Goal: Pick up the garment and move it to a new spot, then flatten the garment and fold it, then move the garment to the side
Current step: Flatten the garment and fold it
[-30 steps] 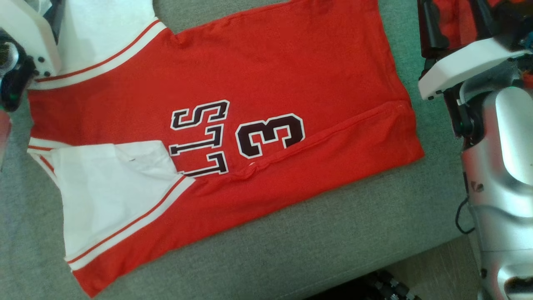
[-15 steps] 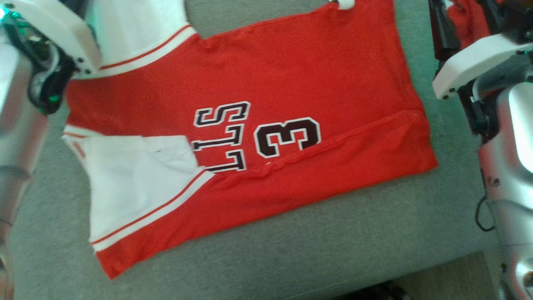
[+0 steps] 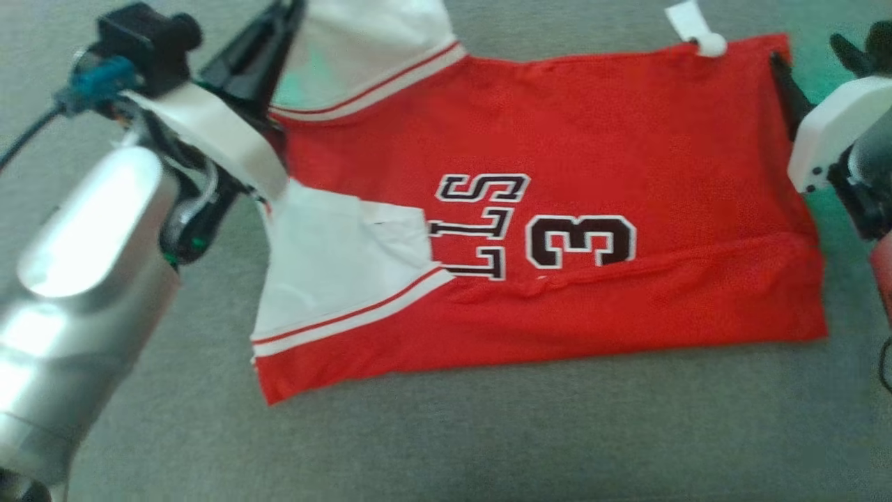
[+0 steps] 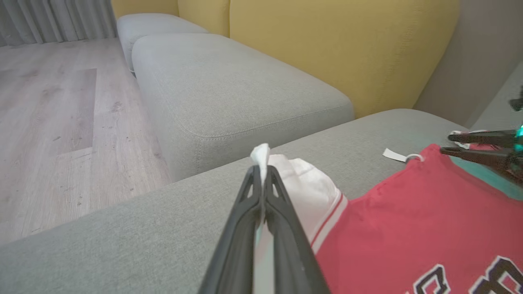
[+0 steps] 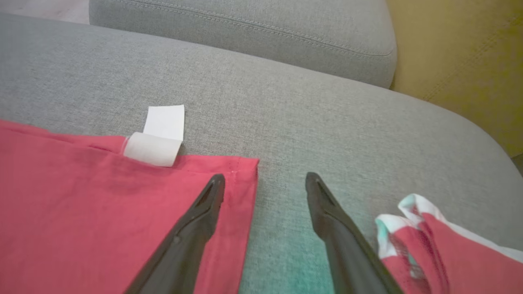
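Left gripper (image 4: 261,173) has closed on the white sleeve (image 4: 304,183) of the jersey (image 3: 557,139); right gripper (image 5: 264,181) gapes over its hem corner (image 5: 245,167). Likely limp, light: pinch corners.

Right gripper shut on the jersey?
No: the right gripper is open, one finger over the jersey corner, the other over the sofa.

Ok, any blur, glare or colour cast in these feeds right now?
Head view: soft all over, with bright glare on the silver left forearm. Left wrist view: fairly sharp, though the red jersey looks washed to pink. Right wrist view: crisp fabric weave, with a teal glow on the grey sofa cushion between the fingers of the right gripper.
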Motion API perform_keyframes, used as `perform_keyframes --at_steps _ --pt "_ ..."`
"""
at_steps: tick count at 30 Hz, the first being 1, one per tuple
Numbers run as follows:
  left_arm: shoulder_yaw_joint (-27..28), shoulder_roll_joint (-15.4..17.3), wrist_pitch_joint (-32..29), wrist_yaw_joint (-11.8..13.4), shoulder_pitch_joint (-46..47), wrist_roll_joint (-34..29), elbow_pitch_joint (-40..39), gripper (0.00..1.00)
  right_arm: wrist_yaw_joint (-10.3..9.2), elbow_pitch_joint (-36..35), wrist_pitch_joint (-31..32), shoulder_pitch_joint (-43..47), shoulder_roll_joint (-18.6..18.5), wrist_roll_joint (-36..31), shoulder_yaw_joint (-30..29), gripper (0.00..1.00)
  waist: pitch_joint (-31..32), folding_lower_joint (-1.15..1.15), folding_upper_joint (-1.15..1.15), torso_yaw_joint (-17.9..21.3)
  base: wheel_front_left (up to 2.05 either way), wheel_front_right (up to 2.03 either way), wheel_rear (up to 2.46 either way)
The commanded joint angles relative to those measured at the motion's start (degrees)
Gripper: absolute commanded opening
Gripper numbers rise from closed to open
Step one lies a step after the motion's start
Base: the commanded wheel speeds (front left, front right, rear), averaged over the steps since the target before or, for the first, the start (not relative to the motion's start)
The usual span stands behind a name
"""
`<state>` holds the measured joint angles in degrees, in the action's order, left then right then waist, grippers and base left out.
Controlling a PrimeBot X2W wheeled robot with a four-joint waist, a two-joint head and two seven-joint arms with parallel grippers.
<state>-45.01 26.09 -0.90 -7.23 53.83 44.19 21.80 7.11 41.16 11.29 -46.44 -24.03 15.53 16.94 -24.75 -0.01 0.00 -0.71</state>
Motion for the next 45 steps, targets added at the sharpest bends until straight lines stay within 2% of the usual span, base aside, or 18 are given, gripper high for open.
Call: perform_keyframes --at_steps 1,13,14,15,16,24,29,38,45 --pt "1.5 1.64 -0.04 0.35 1.36 -0.45 -2.77 0.0 0.37 -0.28 0.37 -1.68 -1.17 0.88 1.09 1.0 -0.31 0.01 0.0 -1.95 0.0 0.0 0.0" --pt "0.51 2.52 -2.1 2.03 0.37 -0.7 -8.98 0.0 0.37 9.79 1.26 -6.4 -2.84 4.18 7.15 1.0 -2.21 0.01 0.0 -3.69 0.0 0.0 0.0" --pt "0.62 2.71 -2.1 2.21 0.47 -0.78 -9.0 0.0 0.37 10.45 1.43 -6.72 -2.7 4.65 7.7 0.89 -2.3 0.01 0.0 -3.58 0.0 0.0 0.0" --pt "0.79 2.89 -2.07 2.44 0.54 -0.78 -8.92 0.0 0.37 10.94 1.43 -7.04 -2.56 5.07 8.31 0.27 -2.38 0.01 0.0 -3.43 0.0 0.0 0.0" --pt "0.99 3.1 -2.0 2.62 0.61 -0.77 -8.77 0.0 0.37 11.19 1.2 -7.38 -2.41 5.46 9.01 0.0 -2.45 0.01 0.0 -3.22 0.0 0.0 0.0" --pt "3.95 4.84 0.51 4.54 3.26 -1.46 -5.37 0.0 0.37 9.98 -5.44 -12.02 -1.63 9.6 11.51 0.0 -2.42 0.01 0.0 -0.75 0.0 0.0 0.0" --pt "6.14 4.75 2.8 4.75 8.34 -2.13 -0.61 0.0 0.37 8.75 -9.32 -15.71 -0.52 12.99 11.4 0.0 -2.96 0.01 0.0 0.79 0.0 0.0 0.0" --pt "6.9 2.06 7.36 2.93 16.49 -3.4 10.58 0.0 0.37 9.51 -15.65 -20.43 1.7 16.3 11.72 0.0 -3.32 0.01 0.0 1.82 0.0 0.0 0.0" --pt "3.77 0.87 8.38 0.93 14.72 -3.38 14.08 0.0 0.37 10.9 -15.71 -17.79 0.45 19.75 15.04 0.0 -1.41 0.01 0.0 0.92 0.0 0.0 0.0"
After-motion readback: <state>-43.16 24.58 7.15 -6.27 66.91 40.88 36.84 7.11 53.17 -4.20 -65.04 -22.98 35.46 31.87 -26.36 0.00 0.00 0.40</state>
